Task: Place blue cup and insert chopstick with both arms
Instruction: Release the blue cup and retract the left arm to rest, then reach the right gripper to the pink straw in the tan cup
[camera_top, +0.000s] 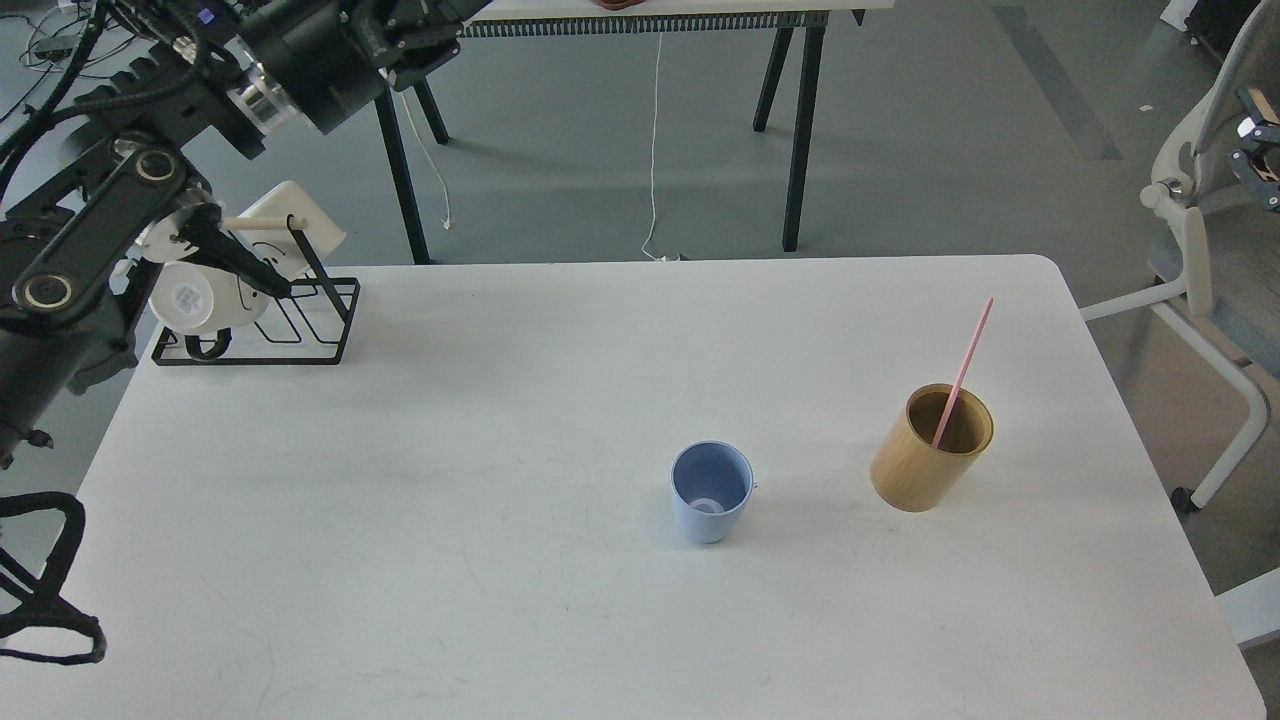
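The blue cup (711, 492) is standing upright on the white tabletop (500, 560), mouth up, a little right of centre and towards the near edge, so the placing half of the job is looking done. The pink chopstick (964, 368) is not in it: it is leaning inside the tan bamboo-coloured holder (931, 448), which is sitting to the right of the cup and clearly apart from it, with the stick's upper end jutting up and to the right past the rim. So the insertion into the blue cup is what is remaining, as far as I can judge.

The left arm is reaching in high at the upper left, well apart from both vessels, and its end effector (425, 45) is showing dark and partly cut by the top edge; I cannot tell whether its fingers are spread or pressed together, though nothing is visibly hanging from it. Part of the right arm's end effector is appearing at the right edge of the view, towards the top.

At the far left corner a black wire rack (300, 320) is holding a white mug (205, 295), untouched by this task.
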